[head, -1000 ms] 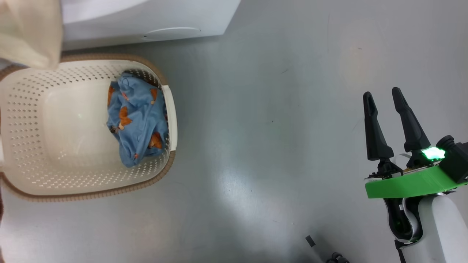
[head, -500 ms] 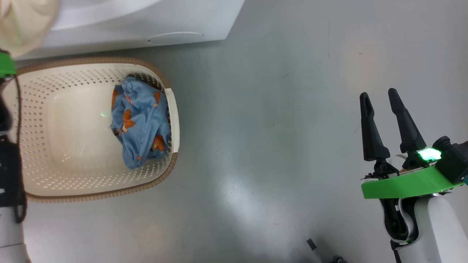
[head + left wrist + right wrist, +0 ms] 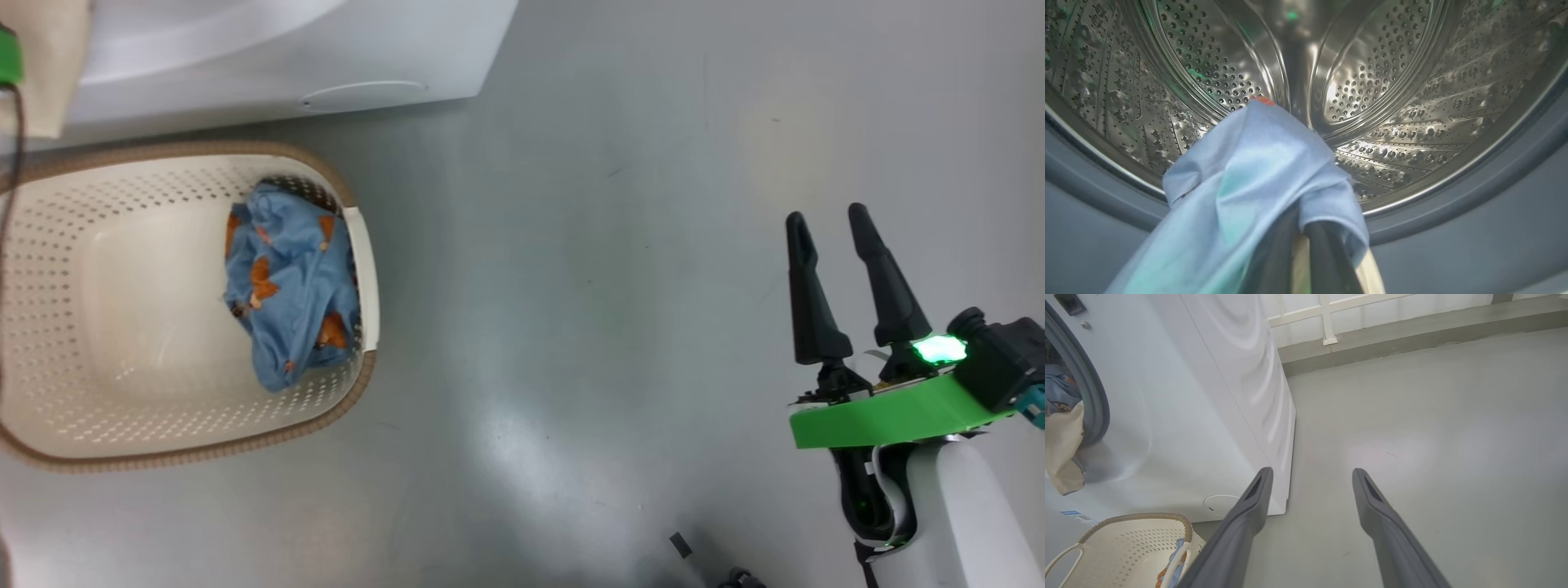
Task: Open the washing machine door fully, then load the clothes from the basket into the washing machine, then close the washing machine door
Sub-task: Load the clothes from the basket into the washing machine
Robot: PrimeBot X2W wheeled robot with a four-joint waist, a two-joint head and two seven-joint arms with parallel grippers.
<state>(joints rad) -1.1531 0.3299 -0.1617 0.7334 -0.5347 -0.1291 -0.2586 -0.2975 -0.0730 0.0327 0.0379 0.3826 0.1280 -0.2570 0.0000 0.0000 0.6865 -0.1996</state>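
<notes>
In the head view, the cream-white perforated plastic basket [image 3: 204,453] with its brown woven-look rim sits on the grey floor [image 3: 571,286] at the left, just in front of the big white washing machine [image 3: 326,49]. A second ago a cream cloth hung low over the basket's far left corner. Now only a strip of that cream cloth [image 3: 49,73] shows at the far left, beside a green wrist band [image 3: 6,57]. The whole picture has slid a little, so part of the change is the camera, but the cloth has plainly risen off the basket toward the machine. One crumpled light blue piece with orange-brown animals [image 3: 290,294] lies against the basket's right wall, so loading is not finished. The right gripper [image 3: 826,216] hovers well apart at the right, fingers spread and empty.

The left wrist view looks into the steel perforated drum [image 3: 1392,81], ringed by the grey-blue rubber gasket [image 3: 1453,228]. The left gripper [image 3: 1298,245] is pinched together on a light blue fabric piece [image 3: 1249,183], which drapes over its fingers at the drum's mouth. Letting go deeper inside looks like the next move.

In the right wrist view, blue and cream fabric hangs at the machine's opening on the left. The basket lies near left, well apart from the parted fingers.
</notes>
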